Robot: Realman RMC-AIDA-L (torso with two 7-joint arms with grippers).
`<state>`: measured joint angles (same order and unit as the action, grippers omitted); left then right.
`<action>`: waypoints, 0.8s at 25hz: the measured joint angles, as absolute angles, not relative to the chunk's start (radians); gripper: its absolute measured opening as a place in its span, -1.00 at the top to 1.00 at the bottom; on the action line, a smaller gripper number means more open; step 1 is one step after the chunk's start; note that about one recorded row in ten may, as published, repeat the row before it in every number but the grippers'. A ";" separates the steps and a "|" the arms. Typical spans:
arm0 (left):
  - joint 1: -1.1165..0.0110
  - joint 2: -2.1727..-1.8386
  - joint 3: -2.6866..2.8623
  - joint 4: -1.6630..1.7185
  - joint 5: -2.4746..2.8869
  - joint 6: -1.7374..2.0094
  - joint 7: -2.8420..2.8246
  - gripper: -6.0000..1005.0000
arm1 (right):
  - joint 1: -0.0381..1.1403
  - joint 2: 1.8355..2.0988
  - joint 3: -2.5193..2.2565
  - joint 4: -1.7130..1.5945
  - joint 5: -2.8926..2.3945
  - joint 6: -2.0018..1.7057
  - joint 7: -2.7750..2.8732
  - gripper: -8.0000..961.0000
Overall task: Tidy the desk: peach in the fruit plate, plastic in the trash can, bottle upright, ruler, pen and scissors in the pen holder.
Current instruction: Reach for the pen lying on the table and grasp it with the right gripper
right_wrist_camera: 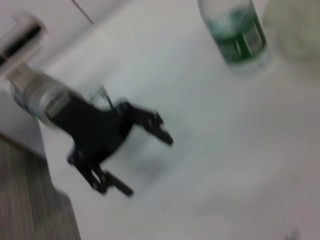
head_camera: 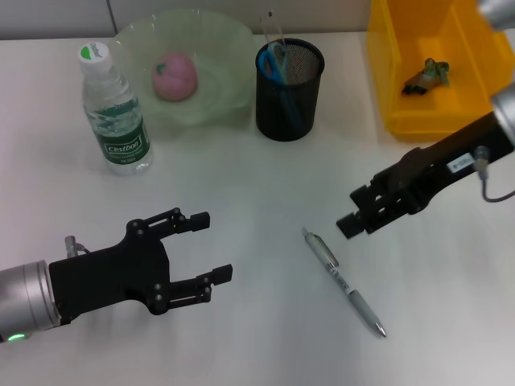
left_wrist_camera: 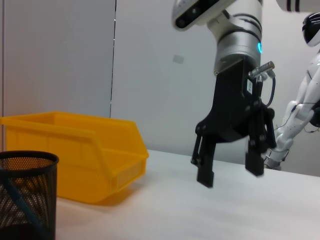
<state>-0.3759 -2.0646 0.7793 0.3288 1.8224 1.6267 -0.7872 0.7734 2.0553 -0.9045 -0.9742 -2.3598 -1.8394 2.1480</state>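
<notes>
A silver pen (head_camera: 344,281) lies flat on the white table at the front middle. My right gripper (head_camera: 352,211) is open and empty, just right of the pen's far end; it also shows in the left wrist view (left_wrist_camera: 230,175). My left gripper (head_camera: 205,245) is open and empty at the front left; it also shows in the right wrist view (right_wrist_camera: 147,165). The pink peach (head_camera: 175,76) lies in the green plate (head_camera: 221,36). The bottle (head_camera: 114,112) stands upright. Blue scissors (head_camera: 275,63) and a ruler stand in the black mesh pen holder (head_camera: 288,96). Crumpled plastic (head_camera: 426,76) lies in the yellow bin (head_camera: 386,72).
The yellow bin (left_wrist_camera: 75,150) and the pen holder (left_wrist_camera: 25,195) also show in the left wrist view. The bottle (right_wrist_camera: 235,30) shows in the right wrist view. Bare table lies between the two grippers around the pen.
</notes>
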 joint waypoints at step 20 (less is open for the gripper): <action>-0.378 -2.068 0.773 0.325 1.818 1.610 -0.790 -0.57 | 0.908 2.092 -1.574 -0.987 -2.511 -1.613 2.336 -0.53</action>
<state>-0.3775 -2.0679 0.7735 0.3246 1.8183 1.6100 -0.7901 0.9084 2.0918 -1.5742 -0.9867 -2.5108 -1.6127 2.3364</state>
